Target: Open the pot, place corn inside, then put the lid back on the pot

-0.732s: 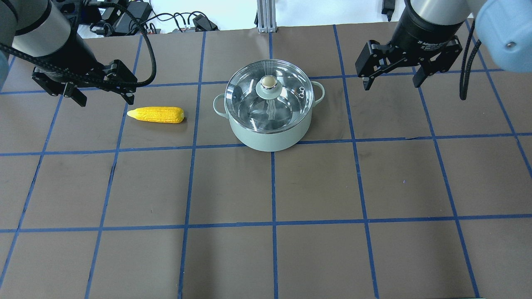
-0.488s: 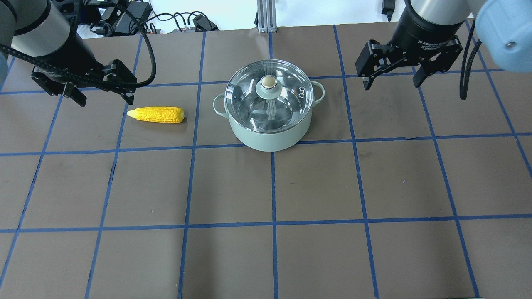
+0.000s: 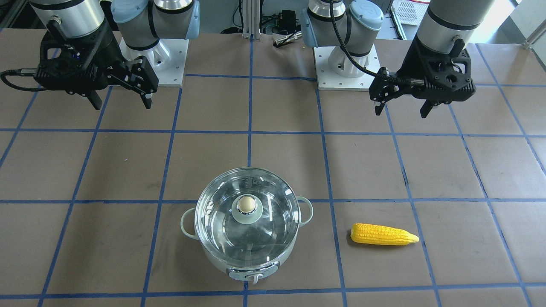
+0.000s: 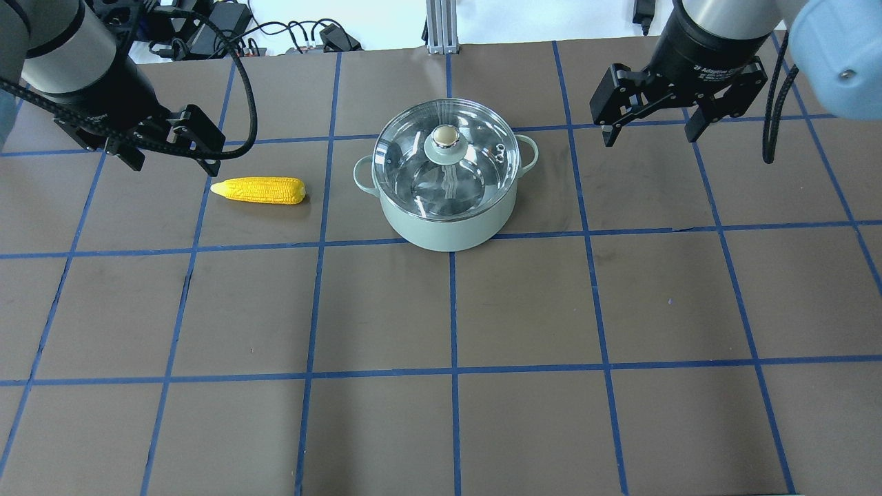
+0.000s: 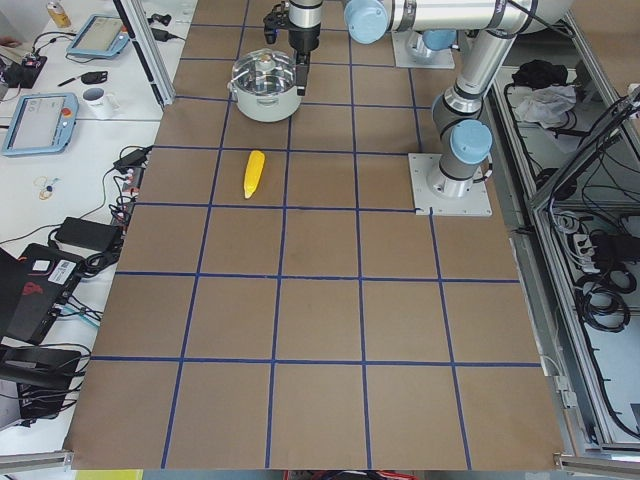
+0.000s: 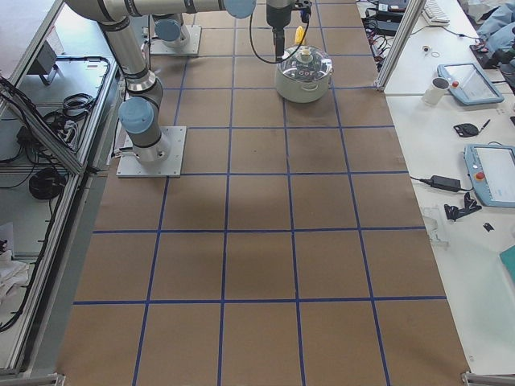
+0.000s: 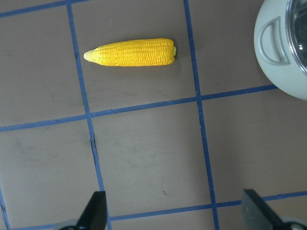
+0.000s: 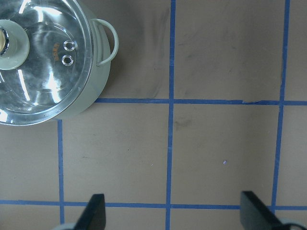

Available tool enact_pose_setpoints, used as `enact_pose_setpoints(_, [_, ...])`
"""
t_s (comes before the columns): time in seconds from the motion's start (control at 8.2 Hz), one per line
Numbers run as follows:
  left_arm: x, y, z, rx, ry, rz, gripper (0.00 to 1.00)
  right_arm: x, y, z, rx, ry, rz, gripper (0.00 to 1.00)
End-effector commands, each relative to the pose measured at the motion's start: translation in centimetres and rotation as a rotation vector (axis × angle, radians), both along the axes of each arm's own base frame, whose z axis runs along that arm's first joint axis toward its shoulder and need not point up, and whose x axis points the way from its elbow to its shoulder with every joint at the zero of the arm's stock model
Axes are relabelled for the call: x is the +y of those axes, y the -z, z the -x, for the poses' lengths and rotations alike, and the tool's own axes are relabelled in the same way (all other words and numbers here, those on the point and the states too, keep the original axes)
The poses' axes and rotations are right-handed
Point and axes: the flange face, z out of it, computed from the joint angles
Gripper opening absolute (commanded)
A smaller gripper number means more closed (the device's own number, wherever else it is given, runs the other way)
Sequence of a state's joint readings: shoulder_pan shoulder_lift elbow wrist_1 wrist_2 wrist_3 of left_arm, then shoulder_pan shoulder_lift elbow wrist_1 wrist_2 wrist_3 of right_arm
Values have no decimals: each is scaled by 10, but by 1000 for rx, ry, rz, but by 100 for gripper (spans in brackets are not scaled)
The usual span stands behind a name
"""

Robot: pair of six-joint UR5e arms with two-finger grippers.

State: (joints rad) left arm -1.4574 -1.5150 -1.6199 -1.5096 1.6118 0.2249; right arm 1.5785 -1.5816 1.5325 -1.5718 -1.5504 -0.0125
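Observation:
The mint-green pot (image 4: 448, 224) stands at the table's middle with the glass lid (image 4: 413, 176) on it, beige knob (image 4: 445, 135) on top. The yellow corn (image 4: 258, 190) lies flat on the table to the pot's left, point away from the pot. My left gripper (image 4: 172, 164) is open and empty, hovering just beyond the corn's pointed end. My right gripper (image 4: 649, 140) is open and empty, hovering to the right of the pot. The left wrist view shows the corn (image 7: 132, 52) and the pot's edge (image 7: 278, 52). The right wrist view shows the lid (image 8: 38, 57).
The table (image 4: 524, 310) is covered in brown paper with a blue tape grid. Cables and boxes (image 4: 213, 21) lie past its back edge. The two arm bases (image 3: 341, 64) stand at the robot's side in the front-facing view.
My left gripper has hardly shifted in the overhead view, still near the corn's tip. The right gripper, corn, pot and lid have hardly moved.

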Motion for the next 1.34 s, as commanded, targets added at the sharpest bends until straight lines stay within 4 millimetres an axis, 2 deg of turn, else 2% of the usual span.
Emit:
enact_pose_setpoints(0.0, [-28, 12, -11, -52, 383, 50, 100, 0, 1, 0, 0, 0, -3, 100])
enact_pose_setpoints(0.37, [-61, 39, -30, -103, 769, 52, 100, -1, 0, 0, 1, -3, 11, 100])
enact_pose_setpoints(0.49, [-70, 53, -35, -115, 896, 40, 100, -12, 4, -1, -3, -4, 55, 100])
enact_pose_setpoints(0.61, [-78, 67, -40, -111, 999, 12, 100, -30, 16, -7, -1, -29, 64, 100])
enact_pose_setpoints(0.73, [-87, 84, -43, -99, 1089, -18, 100, -37, 20, -10, 0, -21, 59, 100])
enact_pose_setpoints(0.85, [-99, 94, -51, -116, 1145, -10, 100, -47, 19, -22, -4, -5, 63, 100])
enact_pose_setpoints(0.98, [-110, 104, -63, -152, 1207, 16, 100, -60, 22, -54, -13, 29, 62, 100])
enact_pose_setpoints(1.1, [-115, 116, -69, -147, 1281, -2, 100, -71, 27, -96, -19, 37, 67, 100])
enact_pose_setpoints(1.22, [-120, 130, -70, -131, 1315, -22, 100, -78, 39, -123, -27, 73, 80, 100])
